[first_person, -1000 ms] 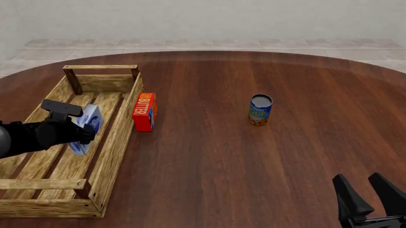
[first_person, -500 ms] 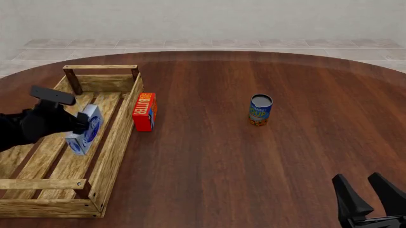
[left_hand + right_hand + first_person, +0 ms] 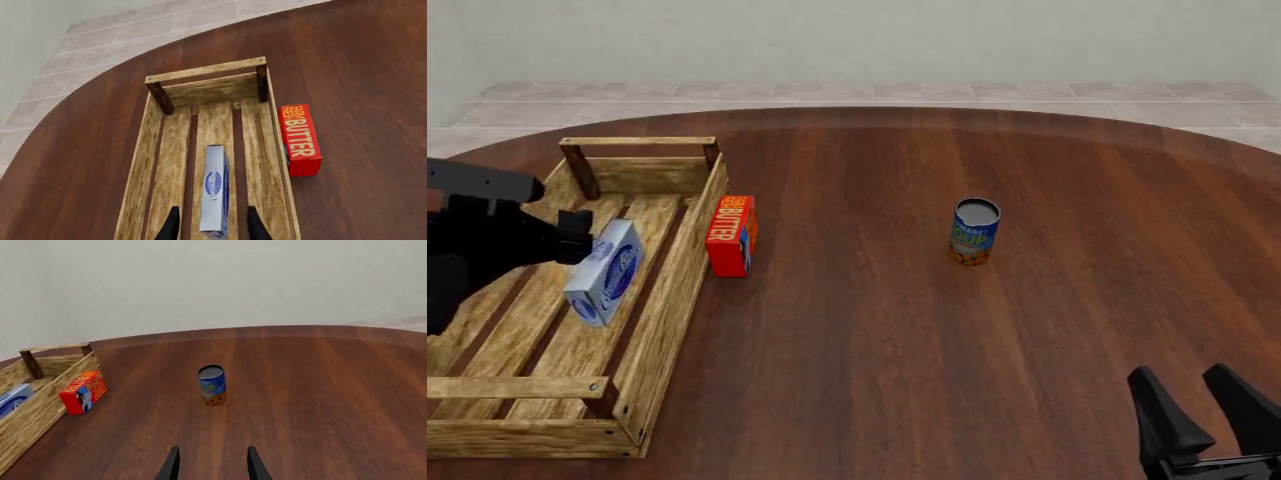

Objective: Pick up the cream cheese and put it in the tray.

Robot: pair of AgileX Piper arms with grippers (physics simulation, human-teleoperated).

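Looking across the round wooden table (image 3: pixel 961 330), I see the tray (image 3: pixel 665 300) as the biggest thing on it. My left gripper (image 3: pixel 210 227) hangs above the tray with its fingers spread apart, holding nothing. The cream cheese (image 3: pixel 605 272) stands on its narrow edge on the tray's slats, inside the tray and between those spread fingers in the left wrist view, untouched by them. My right gripper (image 3: pixel 210 465) sits well apart from the tray, fingers apart and empty. A butter box (image 3: pixel 731 235) stands just beside the tray's outer wall. A can (image 3: pixel 974 231) stands upright, well apart from the tray.
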